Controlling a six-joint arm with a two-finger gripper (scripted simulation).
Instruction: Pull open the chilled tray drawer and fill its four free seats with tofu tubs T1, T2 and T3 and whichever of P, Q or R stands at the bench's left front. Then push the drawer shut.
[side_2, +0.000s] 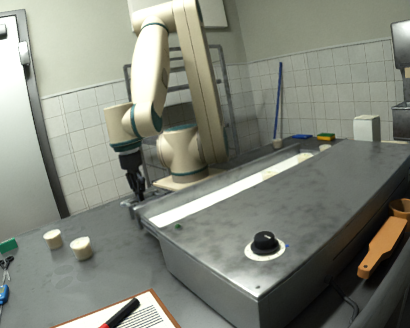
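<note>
The drawer handle sits at the left end of the chilled tray drawer, which stands out a short way from the grey cabinet. My gripper is closed on this handle, pointing down at it. Two pale round tubs stand on the bench at the left front, apart from each other. More pale tubs sit along the far side of the cabinet, partly hidden. No tub labels can be read.
The robot base stands just behind the drawer. A black knob sits on the cabinet top. A clipboard with a red marker lies at the front. A wooden paddle lies on the right. A green block and scissors lie at the far left.
</note>
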